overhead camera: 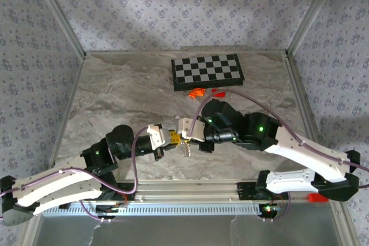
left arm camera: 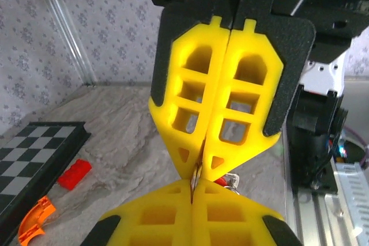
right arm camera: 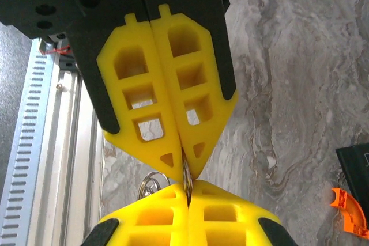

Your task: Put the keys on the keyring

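Top view: my left gripper (overhead camera: 172,138) and right gripper (overhead camera: 188,133) meet tip to tip above the grey marbled table (overhead camera: 115,96), near its front edge. Both sets of yellow jaws are pressed shut, and each nips the thin silvery metal keyring (right arm camera: 151,184) where the tips touch. Its wire loops hang just below and beside that joint.

Left wrist view: a tiny red key (left arm camera: 232,181) with a silvery part sits just right of the meeting tips, close to the ring. I cannot tell whether it is threaded on.

Far side of the table: a black-and-white chessboard (overhead camera: 207,72). An orange curved piece (overhead camera: 197,92) and a red rectangular block (left arm camera: 75,174) lie just in front of it, well apart from the grippers.
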Tool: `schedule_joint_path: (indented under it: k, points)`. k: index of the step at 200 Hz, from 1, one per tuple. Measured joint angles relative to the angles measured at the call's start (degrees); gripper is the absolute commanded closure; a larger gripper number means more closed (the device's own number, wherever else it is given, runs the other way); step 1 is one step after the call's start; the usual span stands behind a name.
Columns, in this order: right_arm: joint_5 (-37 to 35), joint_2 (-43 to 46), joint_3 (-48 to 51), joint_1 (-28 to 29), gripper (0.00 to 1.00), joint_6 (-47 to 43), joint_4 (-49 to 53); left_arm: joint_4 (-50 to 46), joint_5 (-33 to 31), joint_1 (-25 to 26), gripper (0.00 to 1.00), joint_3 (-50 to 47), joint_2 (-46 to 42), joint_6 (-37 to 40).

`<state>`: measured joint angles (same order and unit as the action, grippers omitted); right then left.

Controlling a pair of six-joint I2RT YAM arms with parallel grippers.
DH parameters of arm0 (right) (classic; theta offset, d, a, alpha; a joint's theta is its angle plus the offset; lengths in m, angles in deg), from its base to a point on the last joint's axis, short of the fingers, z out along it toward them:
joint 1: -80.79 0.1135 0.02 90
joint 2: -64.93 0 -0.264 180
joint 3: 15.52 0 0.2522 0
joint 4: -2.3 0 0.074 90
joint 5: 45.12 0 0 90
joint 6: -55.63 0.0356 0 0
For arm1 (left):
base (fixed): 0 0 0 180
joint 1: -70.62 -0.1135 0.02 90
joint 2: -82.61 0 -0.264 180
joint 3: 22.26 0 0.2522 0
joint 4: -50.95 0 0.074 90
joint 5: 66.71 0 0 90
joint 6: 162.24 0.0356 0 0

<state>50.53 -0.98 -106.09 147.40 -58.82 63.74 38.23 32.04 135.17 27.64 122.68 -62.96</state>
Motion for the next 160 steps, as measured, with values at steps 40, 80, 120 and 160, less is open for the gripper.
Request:
schedule_joint_path:
  k: [40,80,120,160]
  points:
    - [0.0,-0.5,0.0,0.8,0.86,0.0,-1.3,-0.3,0.0,0.1,1.0,-1.2,-2.9,0.1]
    - [3.9,3.3,2.2,0.8,0.8,2.7,-6.6,6.9,1.8,0.1,1.0,-3.9,-7.1,-1.7]
    - [6.3,6.9,5.7,0.1,0.81,5.2,-10.5,12.5,4.8,0.1,1.0,-4.2,-6.9,-2.9]
    - [7.5,8.7,7.3,-0.4,0.92,6.9,-12.7,15.1,6.6,0.1,1.0,-4.6,-6.6,-4.0]
